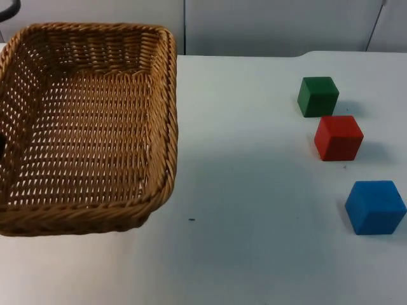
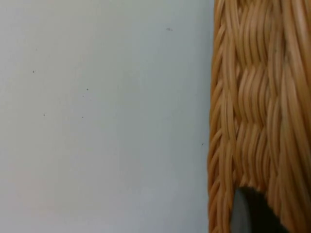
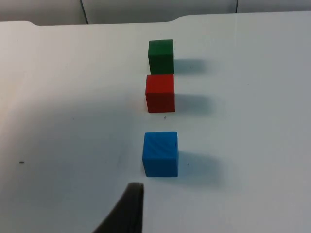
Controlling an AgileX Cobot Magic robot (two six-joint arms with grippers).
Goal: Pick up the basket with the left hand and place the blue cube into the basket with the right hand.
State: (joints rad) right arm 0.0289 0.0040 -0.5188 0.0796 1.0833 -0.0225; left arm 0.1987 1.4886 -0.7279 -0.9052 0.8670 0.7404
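The woven wicker basket hangs at the table's left, raised and slightly tilted, casting a shadow on the white top. My left gripper is at the basket's left rim; in the left wrist view it is shut on that rim, with a black fingertip lying over the weave. The blue cube rests on the table at the near right. In the right wrist view, my right gripper hovers a little short of the blue cube and slightly to its left, not touching it.
A red cube and a green cube stand in a row behind the blue one, toward the grey partition wall. White table lies open between the basket and the cubes.
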